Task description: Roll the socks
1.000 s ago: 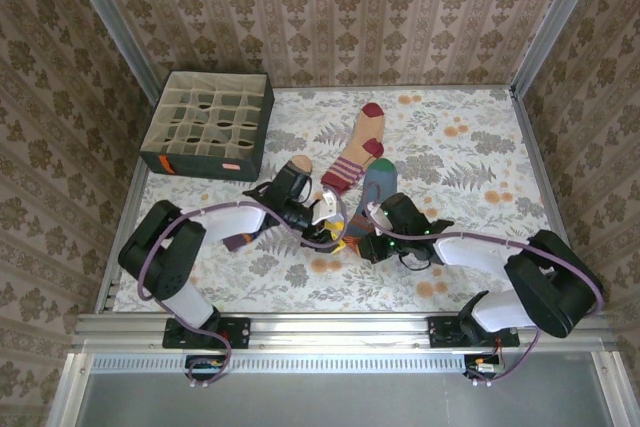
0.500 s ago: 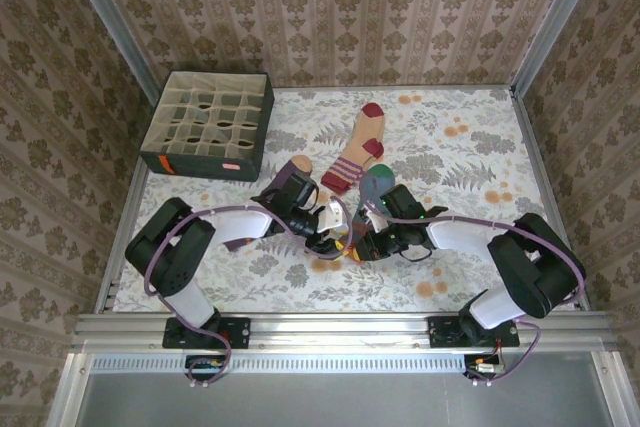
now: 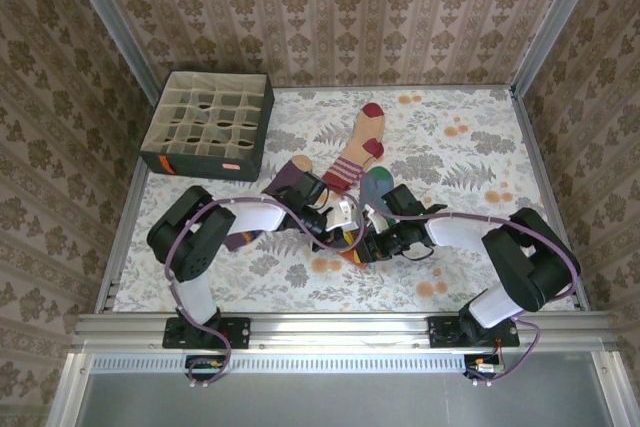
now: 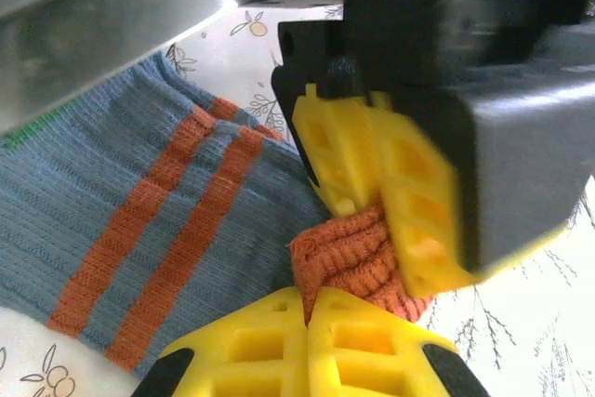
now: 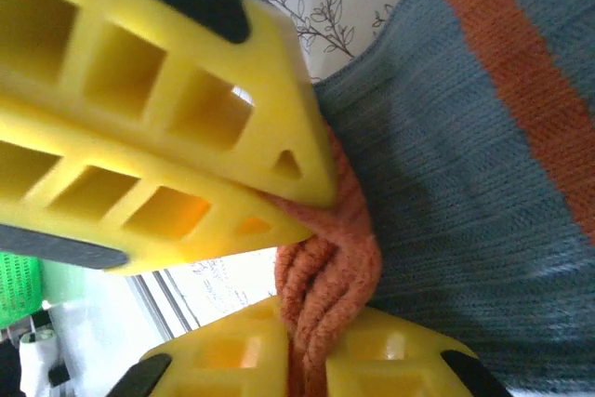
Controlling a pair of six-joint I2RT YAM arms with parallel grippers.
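My left claw is closed, tips against the orange cuff of the blue-grey sock, can't tell if fabric is pinched. My right claw grips that same cuff. Sock lies mid tabletop toward the near edge, green toe pointing to the far edge. Peach sock just beyond it, purple sock left of it

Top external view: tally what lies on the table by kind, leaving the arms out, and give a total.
Socks: 3 (purple sock, peach sock, blue-grey sock)
Compartment box: 1
Total: 4
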